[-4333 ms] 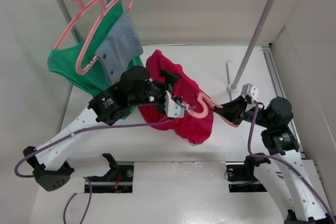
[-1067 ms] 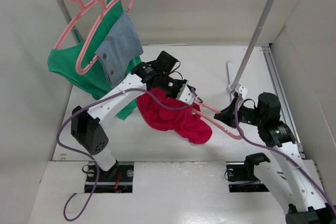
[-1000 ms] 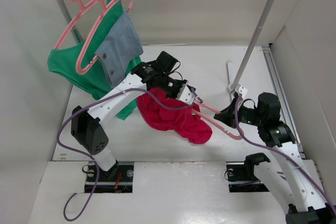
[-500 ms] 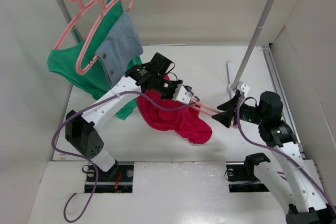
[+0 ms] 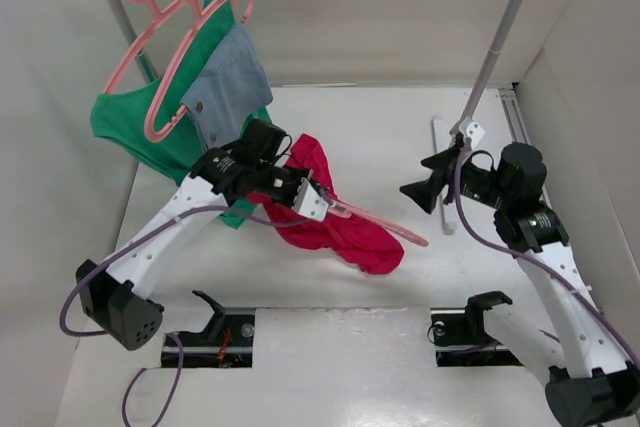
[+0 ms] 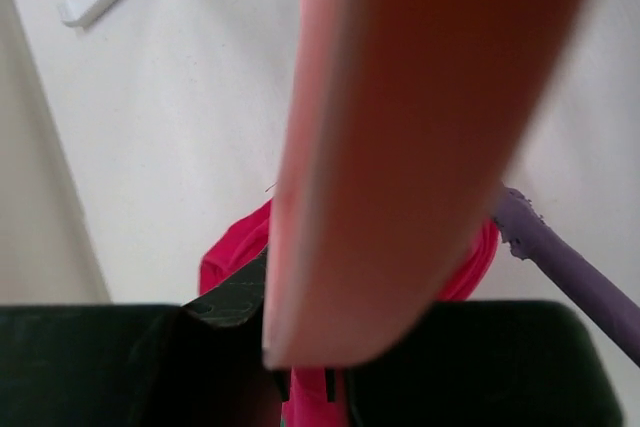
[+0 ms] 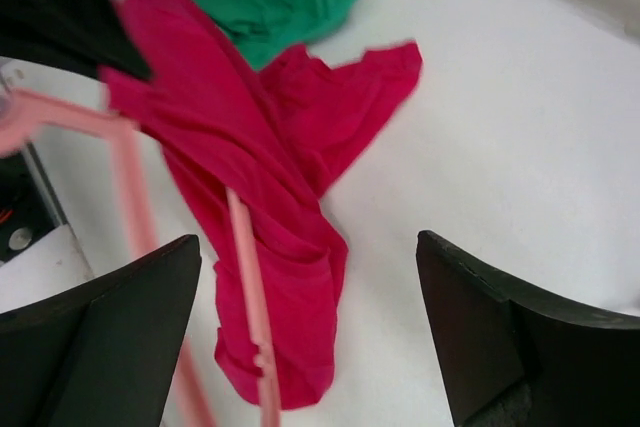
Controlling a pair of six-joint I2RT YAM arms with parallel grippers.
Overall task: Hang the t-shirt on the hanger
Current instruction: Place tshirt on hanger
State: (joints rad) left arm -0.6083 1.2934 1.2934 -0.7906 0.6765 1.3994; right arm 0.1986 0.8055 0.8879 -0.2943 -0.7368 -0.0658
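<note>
While the left tool point(image 5: 312, 203) is clamped on one end of the hanger point(image 5: 385, 227), the job looks to be at the threading step. The pink frame is held out over the t-shirt point(image 5: 350, 242), and part of the shirt is draped over one bar. The right tool point(image 5: 418, 190) hovers right of centre in the overhead frame with its fingers spread wide and nothing between them, well apart from the hanger's free tip.

My guess is that the next move calls for the right tool to come down on the cloth, pinch an edge near the neck or hem, and open it so a hanger arm can slide inside. That will be fiddly, since the cloth is bunched.

The t-shirt is crimson, crumpled and folded on itself in the middle of the tabletop point(image 5: 400, 137). One lobe rises towards the left tool, and another trails to the lower right. The wrist view from the right shows pink bars crossing over the red folds. Whether any bar has entered an opening, I cannot tell. No neck label shows.
</note>
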